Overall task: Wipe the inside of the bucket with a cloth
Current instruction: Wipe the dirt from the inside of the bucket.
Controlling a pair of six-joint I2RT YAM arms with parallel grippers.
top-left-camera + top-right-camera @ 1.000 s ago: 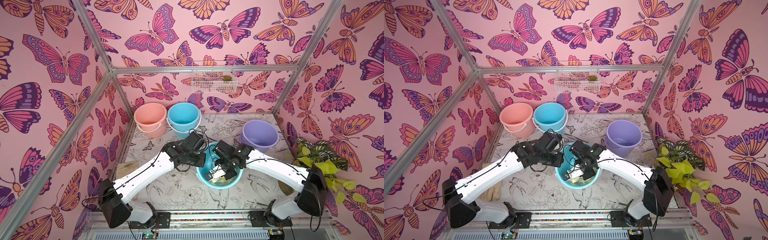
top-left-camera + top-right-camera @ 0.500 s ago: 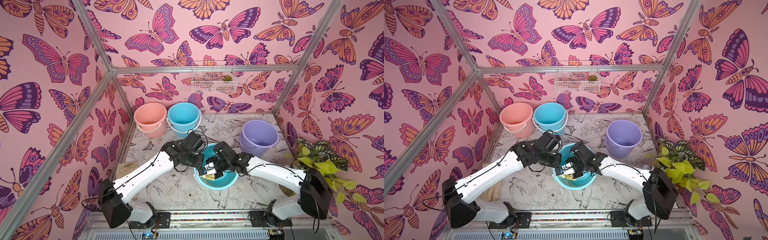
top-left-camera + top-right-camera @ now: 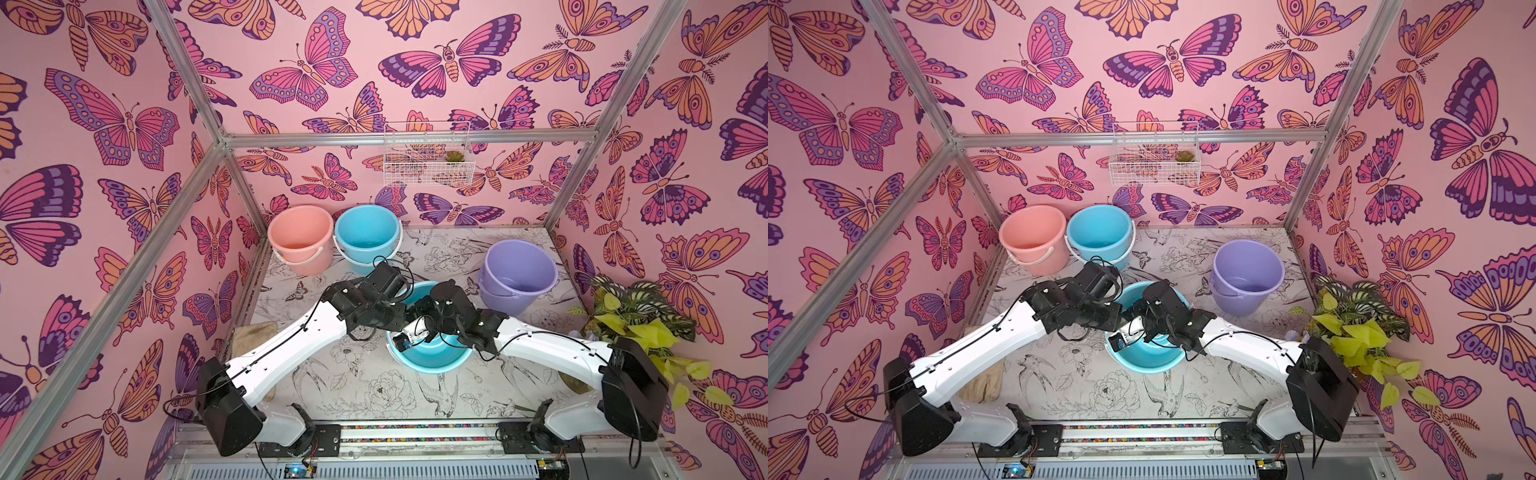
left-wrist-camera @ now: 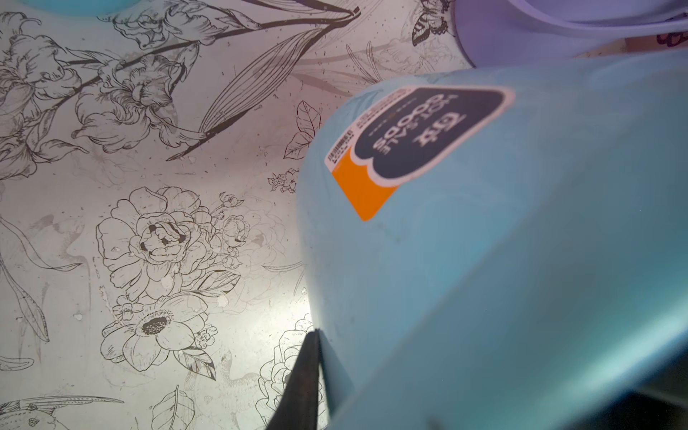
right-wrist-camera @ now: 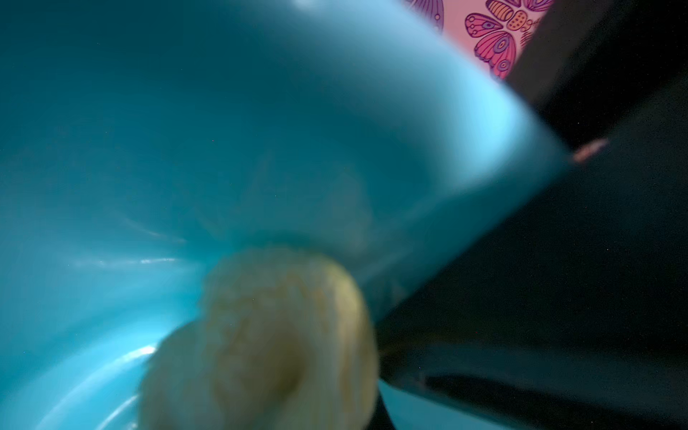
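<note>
A light blue bucket [image 3: 432, 355] [image 3: 1144, 359] stands tipped in the middle of the table in both top views. My left gripper [image 3: 400, 319] [image 4: 324, 337] is shut on its rim; one dark finger [image 4: 301, 383] lies against the outer wall [image 4: 484, 260] below a navy and orange sticker. My right gripper [image 3: 419, 322] [image 5: 268, 391] reaches inside the bucket [image 5: 186, 149], shut on the bunched pale yellow cloth [image 5: 268, 335], which presses on the inner wall near the rim. The arms hide the cloth in both top views.
A pink bucket [image 3: 300, 239] and another blue bucket [image 3: 368, 235] stand at the back left. Stacked purple buckets [image 3: 517, 274] are at the back right, with a leafy plant [image 3: 640, 320] beside the right arm. A tan rag [image 3: 253, 336] lies under the left arm. A wire basket [image 3: 428, 156] hangs on the back wall.
The bucket is still tipped in the left gripper's hold. The right gripper has moved from the bucket's bottom up along the wall toward the left gripper, taking the cloth out of the top views' sight.
</note>
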